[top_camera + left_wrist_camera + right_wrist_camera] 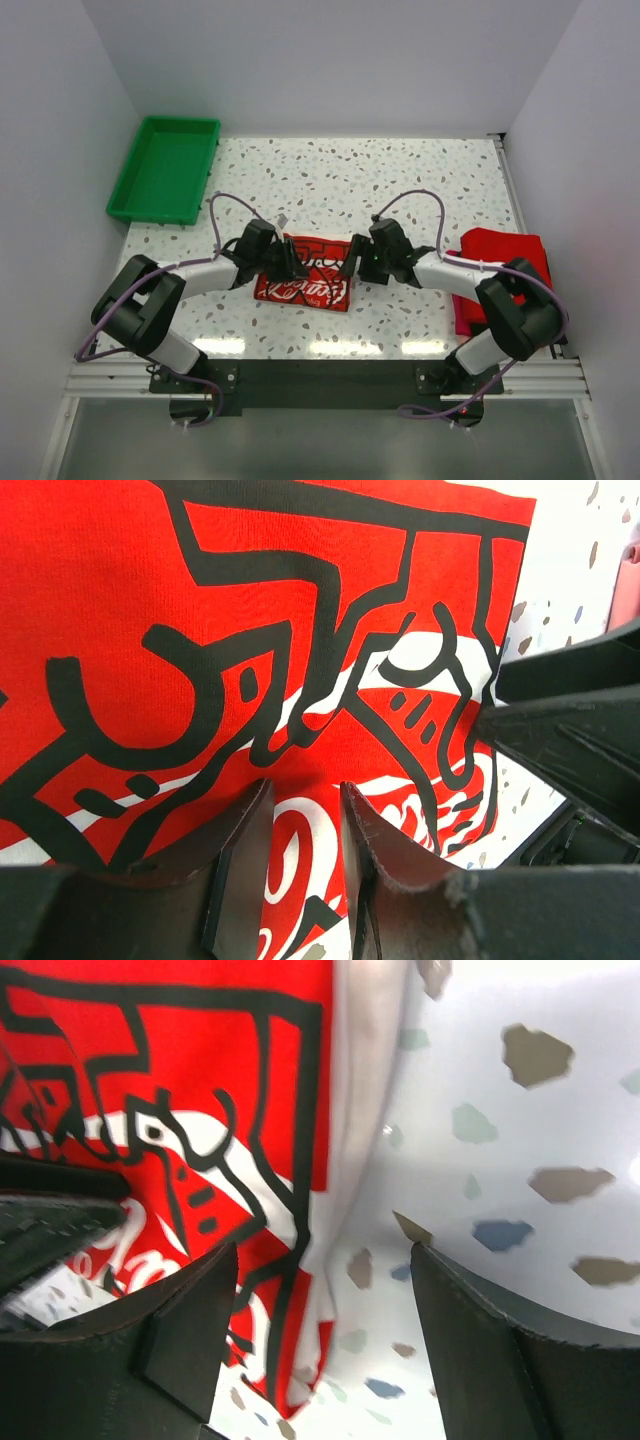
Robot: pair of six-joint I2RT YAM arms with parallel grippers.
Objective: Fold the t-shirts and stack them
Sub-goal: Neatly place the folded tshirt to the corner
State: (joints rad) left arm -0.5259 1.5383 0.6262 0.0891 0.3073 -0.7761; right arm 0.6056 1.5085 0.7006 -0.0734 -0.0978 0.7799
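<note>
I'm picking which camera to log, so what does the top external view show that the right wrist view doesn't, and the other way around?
Only top external: the green tray at the far left of the table, the red shirt pile at the right edge, and both whole arms. Only right wrist: that the right end effector is open, its fingers astride the off-white edge of the printed shirt. Both: the printed shirt flat on the table, with the left end effector at its other side.

A lab robot cell: white panel walls [350, 60], speckled table [350, 180], aluminium rail [100, 381].
</note>
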